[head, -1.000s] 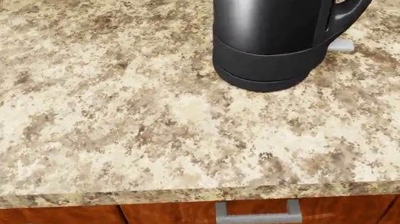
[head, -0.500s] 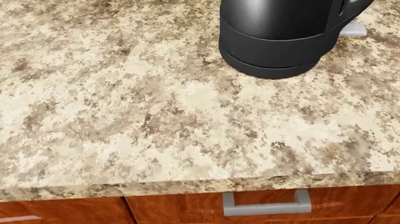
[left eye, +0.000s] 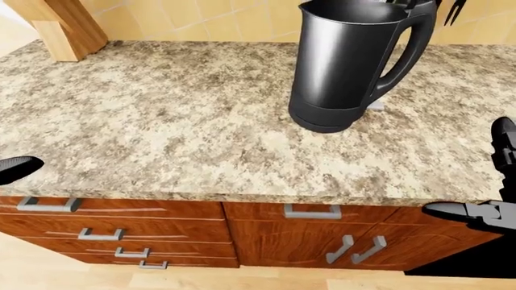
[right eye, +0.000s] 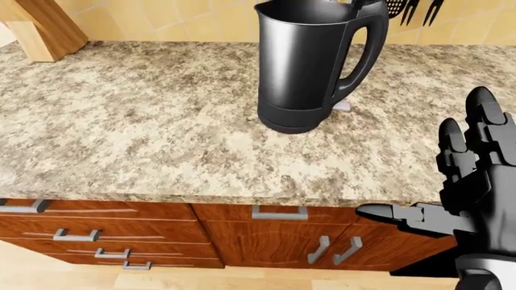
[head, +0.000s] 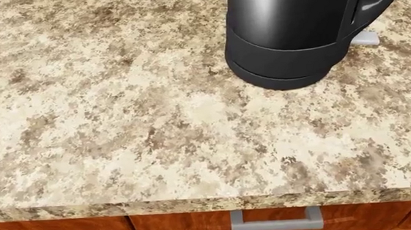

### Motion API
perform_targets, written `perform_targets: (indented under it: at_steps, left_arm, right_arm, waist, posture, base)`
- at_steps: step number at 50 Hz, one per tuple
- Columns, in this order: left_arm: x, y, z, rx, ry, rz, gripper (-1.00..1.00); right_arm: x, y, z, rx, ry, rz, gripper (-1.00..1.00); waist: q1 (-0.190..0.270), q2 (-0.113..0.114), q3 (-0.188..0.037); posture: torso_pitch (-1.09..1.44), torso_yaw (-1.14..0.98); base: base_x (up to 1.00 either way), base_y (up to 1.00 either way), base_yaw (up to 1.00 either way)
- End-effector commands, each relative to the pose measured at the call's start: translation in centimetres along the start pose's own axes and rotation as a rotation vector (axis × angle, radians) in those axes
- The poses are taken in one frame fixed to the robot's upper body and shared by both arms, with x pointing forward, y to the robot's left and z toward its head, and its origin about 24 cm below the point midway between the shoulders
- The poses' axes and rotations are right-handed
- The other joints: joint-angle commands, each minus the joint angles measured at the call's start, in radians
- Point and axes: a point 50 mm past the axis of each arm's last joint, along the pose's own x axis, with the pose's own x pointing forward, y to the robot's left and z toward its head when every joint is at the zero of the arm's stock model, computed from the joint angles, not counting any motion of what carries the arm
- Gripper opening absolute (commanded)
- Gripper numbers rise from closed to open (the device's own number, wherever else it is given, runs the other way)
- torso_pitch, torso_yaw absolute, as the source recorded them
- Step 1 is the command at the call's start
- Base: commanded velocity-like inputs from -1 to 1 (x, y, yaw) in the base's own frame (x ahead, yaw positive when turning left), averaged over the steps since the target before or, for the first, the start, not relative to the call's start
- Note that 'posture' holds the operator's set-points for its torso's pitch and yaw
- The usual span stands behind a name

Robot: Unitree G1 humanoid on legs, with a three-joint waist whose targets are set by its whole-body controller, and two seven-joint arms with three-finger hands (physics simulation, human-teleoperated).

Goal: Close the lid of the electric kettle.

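Plainly, the kettle (right eye: 310,63) stands upright on the counter (right eye: 145,133), its open top up and left of the right hand (right eye: 472,181) in the right-eye view. That hand is nearer, fingers spread, holding nothing. The left hand (left eye: 16,169) barely shows; I cannot tell its state.

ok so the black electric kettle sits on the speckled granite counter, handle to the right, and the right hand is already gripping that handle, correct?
Not quite. The black electric kettle does sit on the speckled granite counter with its handle to the right, but the right hand is not gripping it: the right-eye view shows it open, fingers spread, at the lower right, well apart from the kettle.
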Motion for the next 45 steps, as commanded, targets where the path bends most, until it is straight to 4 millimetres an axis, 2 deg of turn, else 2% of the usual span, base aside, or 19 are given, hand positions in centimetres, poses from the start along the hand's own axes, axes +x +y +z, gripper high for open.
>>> perform_targets:
  at_steps: [1, 2, 3, 5, 12, 18, 20, 22, 23, 26, 29, 32, 35, 37, 38, 39, 41, 42, 45]
  left_arm:
    - [-0.07, -0.05, 1.55, 0.015, -0.082, -0.003, 1.0]
    - [-0.08, -0.03, 1.48, 0.016, -0.081, -0.003, 1.0]
    - [-0.09, 0.0, 1.57, 0.015, -0.082, -0.003, 1.0]
    - [-0.12, -0.01, 1.52, 0.015, -0.081, -0.003, 1.0]
    - [-0.2, -0.01, 1.64, 0.015, -0.082, -0.005, 1.0]
    - [-0.18, -0.04, 1.76, 0.014, -0.084, -0.007, 1.0]
    - [-0.17, -0.03, 1.68, 0.015, -0.083, -0.007, 1.0]
    - [-0.17, -0.05, 1.69, 0.014, -0.084, -0.007, 1.0]
    - [-0.17, -0.06, 1.64, 0.015, -0.083, -0.008, 1.0]
    - [-0.11, -0.1, 1.57, 0.014, -0.084, -0.009, 1.0]
    - [-0.1, -0.09, 1.56, 0.013, -0.084, -0.009, 1.0]
    - [-0.09, -0.1, 1.62, 0.013, -0.085, -0.01, 1.0]
    - [-0.11, -0.07, 1.72, 0.012, -0.086, -0.01, 1.0]
    - [-0.12, -0.06, 1.64, 0.013, -0.084, -0.01, 1.0]
    - [-0.12, -0.05, 1.76, 0.012, -0.086, -0.009, 1.0]
    - [-0.13, -0.06, 1.71, 0.013, -0.085, -0.01, 1.0]
    - [-0.13, -0.05, 1.76, 0.013, -0.086, -0.01, 1.0]
    - [-0.14, -0.03, 1.82, 0.012, -0.086, -0.009, 1.0]
    - [-0.16, -0.03, 1.84, 0.012, -0.087, -0.01, 1.0]
  right_arm:
    - [-0.13, -0.05, 1.04, -0.023, -0.065, -0.007, 1.0]
    - [-0.14, -0.05, 1.04, -0.022, -0.066, -0.007, 1.0]
    - [-0.15, -0.04, 1.04, -0.022, -0.066, -0.006, 1.0]
    - [-0.14, -0.05, 1.06, -0.022, -0.066, -0.006, 1.0]
    - [-0.13, 0.0, 1.03, -0.024, -0.065, -0.006, 1.0]
    - [-0.16, -0.08, 1.03, -0.024, -0.065, -0.007, 1.0]
    - [-0.16, -0.09, 1.12, -0.025, -0.065, -0.007, 1.0]
    - [-0.14, -0.03, 1.1, -0.024, -0.065, -0.006, 1.0]
    - [-0.14, -0.02, 1.1, -0.024, -0.065, -0.006, 1.0]
    - [-0.14, -0.05, 1.11, -0.024, -0.065, -0.006, 1.0]
    - [-0.14, -0.06, 1.14, -0.025, -0.064, -0.007, 1.0]
    - [-0.14, -0.07, 1.17, -0.026, -0.065, -0.007, 1.0]
    - [-0.15, -0.06, 1.17, -0.026, -0.067, -0.007, 1.0]
    - [-0.13, -0.03, 1.13, -0.027, -0.067, -0.007, 1.0]
    - [-0.11, -0.01, 1.11, -0.031, -0.066, -0.007, 1.0]
    - [-0.11, 0.02, 1.03, -0.033, -0.067, -0.009, 1.0]
    - [-0.1, -0.02, 1.1, -0.037, -0.067, -0.01, 1.0]
    - [-0.12, -0.02, 1.04, -0.036, -0.065, -0.011, 1.0]
    - [-0.12, -0.03, 1.11, -0.034, -0.068, -0.011, 1.0]
  waist:
    - [0.0, 0.003, -0.014]
    - [0.0, 0.003, -0.014]
    - [0.0, 0.007, -0.029]
    - [0.004, 0.007, -0.013]
    - [0.004, 0.0, -0.013]
    - [0.001, 0.016, -0.009]
    - [0.001, 0.031, -0.009]
    - [-0.001, 0.069, -0.013]
    - [0.0, 0.047, -0.009]
    - [0.006, 0.057, -0.008]
    - [0.006, 0.043, -0.014]
    - [0.007, 0.023, -0.009]
    - [0.011, -0.013, -0.013]
    - [0.013, -0.063, -0.027]
    - [0.008, -0.035, -0.015]
    - [0.007, -0.029, 0.01]
    - [0.002, -0.003, -0.005]
    - [0.005, 0.007, -0.001]
    - [0.0, 0.005, -0.007]
  posture:
    - [0.0, 0.0]
    - [0.0, 0.0]
    - [0.0, 0.0]
    - [0.0, 0.0]
    - [0.0, 0.0]
    - [0.0, 0.0]
    - [0.0, 0.0]
    - [0.0, 0.0]
    - [0.0, 0.0]
    - [0.0, 0.0]
    - [0.0, 0.0]
    - [0.0, 0.0]
    - [0.0, 0.0]
    - [0.0, 0.0]
    - [0.0, 0.0]
    - [0.0, 0.0]
    - [0.0, 0.0]
    - [0.0, 0.0]
    - [0.0, 0.0]
  base:
    - [0.01, 0.0, 0.0]
    - [0.03, 0.0, 0.0]
    - [0.06, 0.0, 0.0]
    - [0.07, 0.0, 0.0]
    - [0.07, 0.0, 0.0]
    - [0.07, 0.0, 0.0]
    - [0.07, 0.0, 0.0]
    - [0.07, 0.0, 0.0]
    - [0.06, 0.0, 0.0]
    - [0.07, 0.0, 0.0]
    - [0.07, 0.0, 0.0]
    - [0.08, 0.0, 0.0]
    - [0.08, 0.0, 0.0]
    - [0.07, 0.0, 0.0]
    - [0.08, 0.0, 0.0]
    - [0.0, 0.0, 0.0]
    - [0.0, 0.0, 0.0]
    - [0.0, 0.0, 0.0]
    - [0.0, 0.0, 0.0]
